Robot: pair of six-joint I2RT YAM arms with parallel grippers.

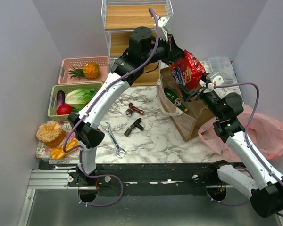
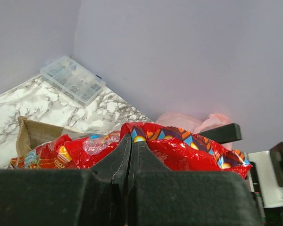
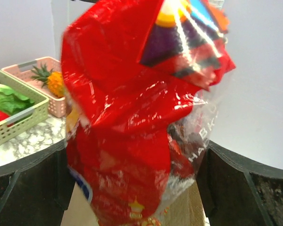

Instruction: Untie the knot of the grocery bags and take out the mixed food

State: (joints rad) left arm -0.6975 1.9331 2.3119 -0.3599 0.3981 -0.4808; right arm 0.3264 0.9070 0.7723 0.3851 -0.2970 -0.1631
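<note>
A red crinkly snack packet [image 1: 188, 69] hangs over the open brown paper bag [image 1: 193, 117]. My left gripper [image 1: 175, 51] is shut on the packet's top edge, and in the left wrist view its closed jaws [image 2: 129, 137] pinch the red foil [image 2: 179, 150]. My right gripper [image 1: 198, 90] stands open beside the bag. The packet [image 3: 132, 117] dangles between its wide-spread fingers [image 3: 33, 183]. A green bottle [image 1: 174, 100] leans inside the paper bag. The pink plastic bag [image 1: 264, 132] lies slack at the right; its knot does not show.
A green basket [image 1: 54, 101] holds lettuce [image 1: 78, 96], an eggplant [image 1: 60, 98] and a red vegetable [image 1: 63, 109]. A bun [image 1: 50, 132] and orange pieces [image 1: 66, 148] lie front left. Also here: a pink basket with a pineapple [image 1: 91, 70], a wrench [image 1: 114, 140], a black tool [image 1: 133, 126], a clear box [image 1: 220, 66].
</note>
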